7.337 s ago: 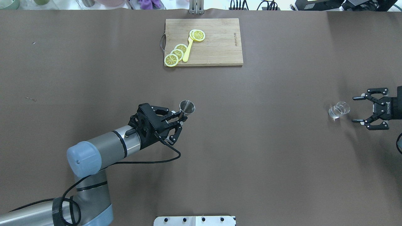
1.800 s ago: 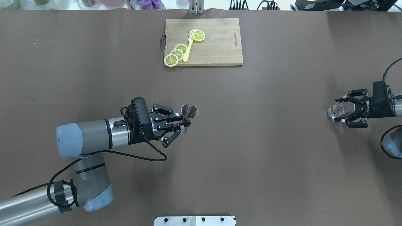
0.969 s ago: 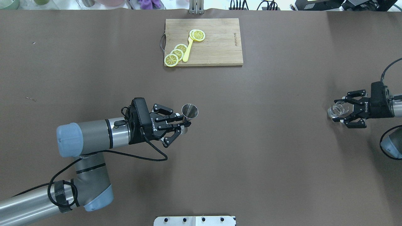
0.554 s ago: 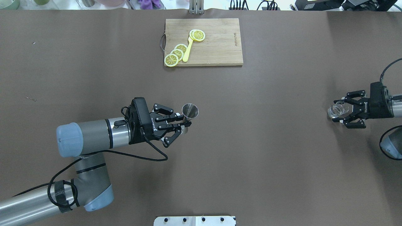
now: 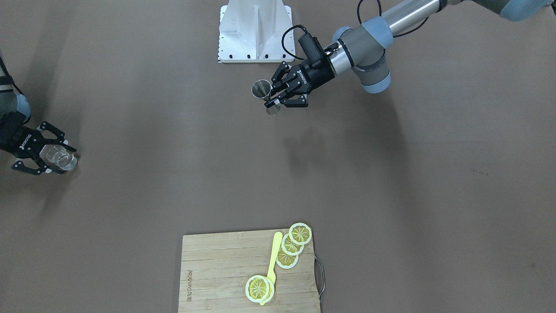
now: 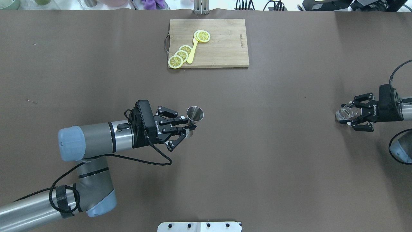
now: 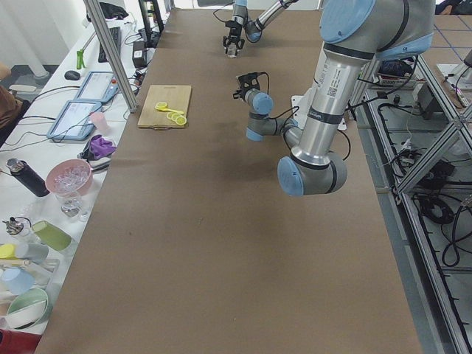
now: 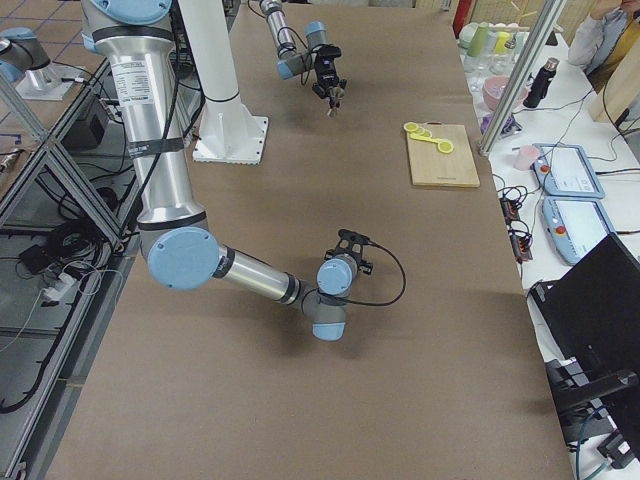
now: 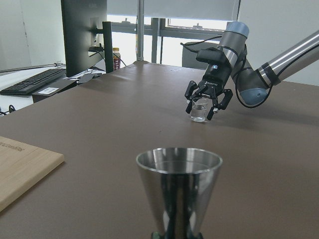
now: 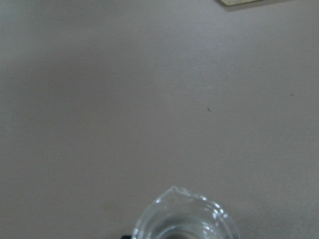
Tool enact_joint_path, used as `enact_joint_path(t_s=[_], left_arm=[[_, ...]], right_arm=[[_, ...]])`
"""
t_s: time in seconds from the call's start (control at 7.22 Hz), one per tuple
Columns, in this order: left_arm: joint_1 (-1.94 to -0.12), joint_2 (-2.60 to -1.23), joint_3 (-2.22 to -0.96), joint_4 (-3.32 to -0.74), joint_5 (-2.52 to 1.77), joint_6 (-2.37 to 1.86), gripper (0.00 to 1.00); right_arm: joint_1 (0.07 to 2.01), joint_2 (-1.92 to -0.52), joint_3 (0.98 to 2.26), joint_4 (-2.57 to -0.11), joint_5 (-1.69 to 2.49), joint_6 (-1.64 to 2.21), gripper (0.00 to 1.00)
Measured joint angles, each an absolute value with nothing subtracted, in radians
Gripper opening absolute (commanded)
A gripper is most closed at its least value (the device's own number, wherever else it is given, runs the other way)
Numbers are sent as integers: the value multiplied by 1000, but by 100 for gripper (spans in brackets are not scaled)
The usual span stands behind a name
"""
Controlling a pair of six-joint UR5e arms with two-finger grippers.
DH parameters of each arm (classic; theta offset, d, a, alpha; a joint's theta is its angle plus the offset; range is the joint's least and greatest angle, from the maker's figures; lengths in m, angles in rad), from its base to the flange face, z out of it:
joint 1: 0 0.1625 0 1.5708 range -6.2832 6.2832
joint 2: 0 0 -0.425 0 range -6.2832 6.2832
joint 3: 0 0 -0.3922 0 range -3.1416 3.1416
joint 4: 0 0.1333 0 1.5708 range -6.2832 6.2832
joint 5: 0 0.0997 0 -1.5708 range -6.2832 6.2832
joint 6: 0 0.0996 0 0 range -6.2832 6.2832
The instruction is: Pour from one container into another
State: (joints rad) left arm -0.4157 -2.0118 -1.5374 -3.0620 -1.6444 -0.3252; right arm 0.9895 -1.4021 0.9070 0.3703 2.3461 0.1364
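A steel jigger [image 6: 195, 114] is held upright above the table's middle, with my left gripper [image 6: 190, 124] shut on its narrow waist. It also fills the bottom of the left wrist view as a shiny cone [image 9: 178, 189]. At the table's right edge a small clear glass [image 6: 347, 111] stands on the brown surface. My right gripper [image 6: 346, 113] reaches in level from the right and is closing on it, one finger on each side. The right wrist view shows mostly bare table, with the glass rim [image 10: 182, 219] at the bottom.
A wooden cutting board [image 6: 225, 48] lies at the far middle with lemon slices [image 6: 180, 55] and a yellow spoon [image 6: 192, 51] on it. Bare brown table separates the jigger and the glass. The robot's white base plate [image 6: 199, 227] sits at the near edge.
My right gripper has moved in around the glass and is narrowing onto it. The left wrist turned earlier with the jigger and has held still over the last second.
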Motion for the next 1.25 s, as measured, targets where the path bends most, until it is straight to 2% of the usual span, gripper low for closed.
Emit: enact_joint_path(t_s=[0.28,1.25], left_arm=[[-416,-2014,-1538,-3060,-1644,-326,0],[-414,-2017,-1536,-3052,-1646,-326,0]], right_arm=[[990,-1402,912,370,2347,136,49],[994,-1403,948,359,2347,135,17]])
